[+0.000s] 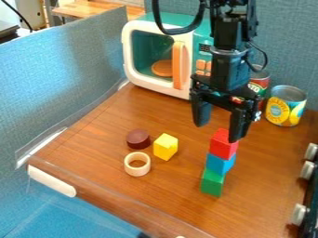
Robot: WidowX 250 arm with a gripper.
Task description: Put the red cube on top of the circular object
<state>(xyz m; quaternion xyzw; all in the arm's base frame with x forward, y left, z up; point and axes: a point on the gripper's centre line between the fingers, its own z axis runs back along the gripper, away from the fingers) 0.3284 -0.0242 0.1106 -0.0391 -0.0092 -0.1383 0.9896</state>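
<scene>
While the hand (219,122) hangs over the table (177,208) with its fingers spread and a gap between them, your red cube (223,145) sits just below it in the view, at the top of a stack. One fingertip overlaps the cube's upper edge from where you look; you can't tell whether they touch. Under the red cube you have the blue cube (220,164), and under that the green cube (212,182), the three not quite squared up.

Farther out, to the view's left of the hand and nearer you, is the yellow block (165,147). Beyond it on that side is the dark red disc (137,139), near the block but apart from it. The pale ring (129,163) lies just on your side of the disc, its round opening facing up. Both are circular, and neither carries the red cube.

Behind the hand, toward the view's left, stands the toy microwave (152,86), with its orange handle (178,65) at the front. Behind the hand on the other side, you have a yellow-labelled can (286,106) and a red-labelled one (259,82) beside it.
</scene>
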